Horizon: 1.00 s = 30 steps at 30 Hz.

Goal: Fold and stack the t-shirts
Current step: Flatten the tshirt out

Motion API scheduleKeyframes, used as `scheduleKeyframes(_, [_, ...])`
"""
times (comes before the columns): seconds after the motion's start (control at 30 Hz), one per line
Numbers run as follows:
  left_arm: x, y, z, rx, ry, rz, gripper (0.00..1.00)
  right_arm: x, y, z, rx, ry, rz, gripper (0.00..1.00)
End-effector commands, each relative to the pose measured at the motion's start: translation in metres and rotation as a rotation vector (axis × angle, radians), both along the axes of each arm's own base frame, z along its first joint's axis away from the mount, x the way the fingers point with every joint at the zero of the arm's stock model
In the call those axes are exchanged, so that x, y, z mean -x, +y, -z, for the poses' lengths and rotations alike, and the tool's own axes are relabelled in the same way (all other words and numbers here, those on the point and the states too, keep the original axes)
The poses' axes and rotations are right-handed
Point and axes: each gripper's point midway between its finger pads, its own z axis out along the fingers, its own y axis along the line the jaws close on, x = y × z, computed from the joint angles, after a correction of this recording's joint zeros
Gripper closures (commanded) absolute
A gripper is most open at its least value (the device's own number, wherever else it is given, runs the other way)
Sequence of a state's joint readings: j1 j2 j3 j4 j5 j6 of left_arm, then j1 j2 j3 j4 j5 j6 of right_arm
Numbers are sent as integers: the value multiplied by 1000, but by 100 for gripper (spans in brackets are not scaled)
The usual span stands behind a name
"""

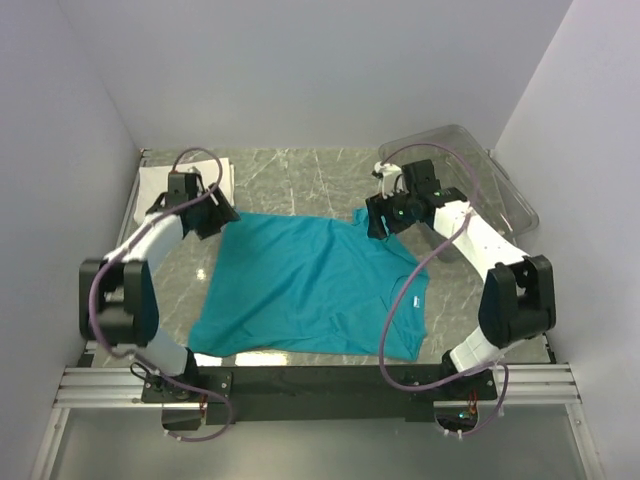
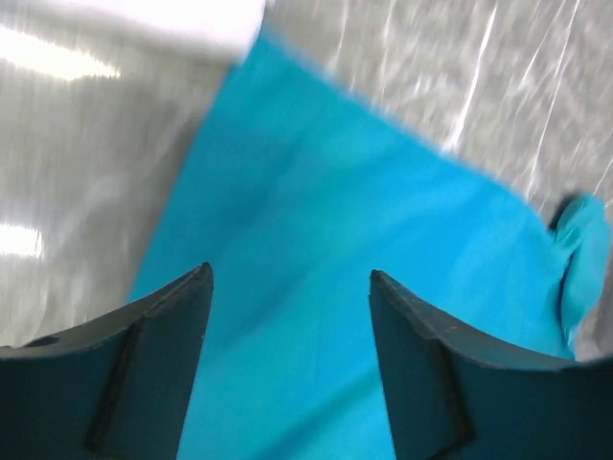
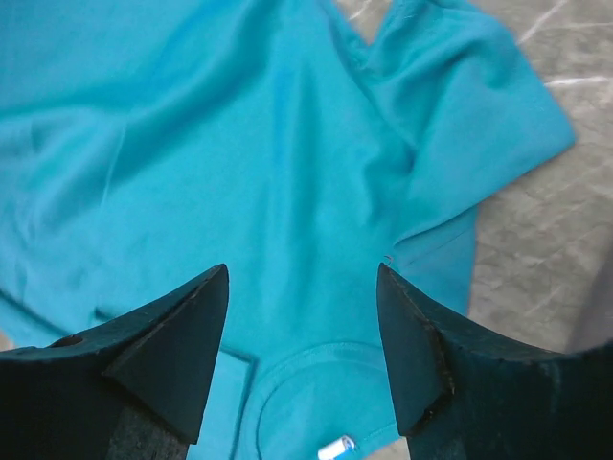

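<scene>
Right wrist view: right fingers (image 3: 163, 374) spread, grasping nothing, with the neck label (image 3: 337, 447) of the teal t-shirt (image 3: 239, 163) just beneath them and a sleeve (image 3: 479, 105) beyond. Over its edge the left fingers (image 2: 144, 374) are likewise released, and the white t-shirt (image 2: 172, 19) lies past them on the surface (image 2: 67, 172). Judgement: pinch matching corners together, lift evenly, lay the fold without dragging.

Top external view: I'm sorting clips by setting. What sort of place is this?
Probably a lab robot test cell: plain white enclosure walls, a marble-patterned tabletop, a metal mounting rail at its near edge.
</scene>
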<state>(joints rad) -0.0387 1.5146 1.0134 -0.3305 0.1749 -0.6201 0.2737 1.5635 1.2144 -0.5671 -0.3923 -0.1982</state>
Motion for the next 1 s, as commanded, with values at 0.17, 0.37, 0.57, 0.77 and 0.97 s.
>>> scheduleKeyframes(0.17, [-92,0,-8,-5,-137,123,36,-39,8,6,-3,7,103,34])
scheduleKeyframes(0.37, [-103,4,21,-38,-74,147,39,-47,12,17,16,43,66,36])
scheduleKeyframes(0.57, [-101,3,38,-34,-43,152,41,-52,11,26,31,60,71,36])
scheduleKeyframes(0.77, [-102,9,58,-63,-5,139,44,-52,10,27,31,65,77,37])
scheduleKeyframes(0.97, [-100,9,70,-81,23,154,47,-52,9,26,35,64,82,37])
